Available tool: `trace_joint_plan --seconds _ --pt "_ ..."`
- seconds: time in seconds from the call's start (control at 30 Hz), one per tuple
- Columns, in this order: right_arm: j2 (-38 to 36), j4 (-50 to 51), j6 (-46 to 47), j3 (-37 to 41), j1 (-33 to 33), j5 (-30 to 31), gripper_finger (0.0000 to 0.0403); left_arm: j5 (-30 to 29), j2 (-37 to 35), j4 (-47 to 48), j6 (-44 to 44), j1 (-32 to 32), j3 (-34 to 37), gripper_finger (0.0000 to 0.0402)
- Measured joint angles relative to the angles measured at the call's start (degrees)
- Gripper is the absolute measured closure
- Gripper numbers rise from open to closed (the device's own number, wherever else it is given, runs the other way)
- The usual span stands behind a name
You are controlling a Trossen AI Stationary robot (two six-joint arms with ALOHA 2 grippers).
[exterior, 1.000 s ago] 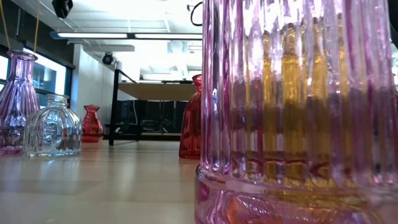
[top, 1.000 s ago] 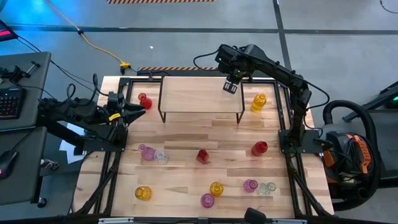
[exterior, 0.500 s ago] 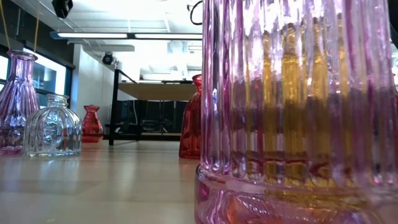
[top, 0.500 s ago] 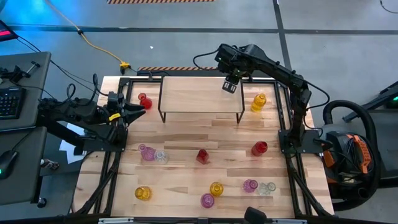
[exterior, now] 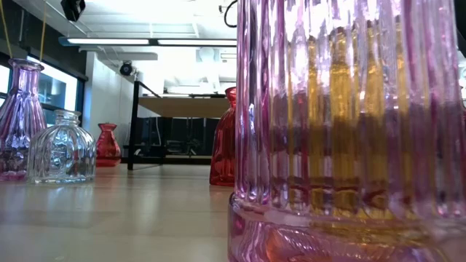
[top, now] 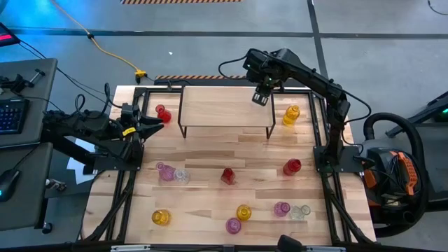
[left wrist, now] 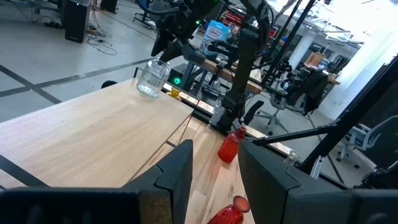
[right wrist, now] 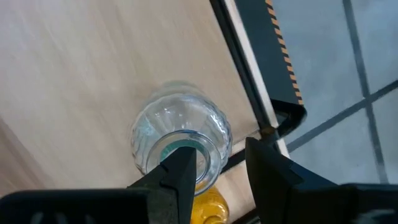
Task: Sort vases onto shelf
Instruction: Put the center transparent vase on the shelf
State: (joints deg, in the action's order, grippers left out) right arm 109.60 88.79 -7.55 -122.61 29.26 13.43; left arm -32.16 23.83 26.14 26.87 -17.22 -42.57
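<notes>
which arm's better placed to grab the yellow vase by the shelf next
Right, probably: the right gripper hovers over the shelf corner beside the yellow vase. The left gripper sits at the table's left side.

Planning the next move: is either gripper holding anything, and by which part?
Nothing held. The right gripper hangs open above the clear vase on the shelf; left gripper empty.

- The shelf top is bare apart from one clear vase at its right rear corner.
- Vases crowd the table's front; its middle holds vases too.
</notes>
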Motion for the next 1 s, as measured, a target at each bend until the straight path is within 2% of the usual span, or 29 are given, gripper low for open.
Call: trace_joint_plan --seconds 0.8,1.0 --pt "0.13 -1.45 -1.94 0.63 0.00 0.60 0.0288 -0.01 0.00 -0.01 1.42 -0.02 0.00 0.0282" --pt "0.15 -1.55 -1.94 0.63 0.00 4.07 0.0287 -0.01 0.00 -0.01 1.44 0.00 0.00 0.0282"
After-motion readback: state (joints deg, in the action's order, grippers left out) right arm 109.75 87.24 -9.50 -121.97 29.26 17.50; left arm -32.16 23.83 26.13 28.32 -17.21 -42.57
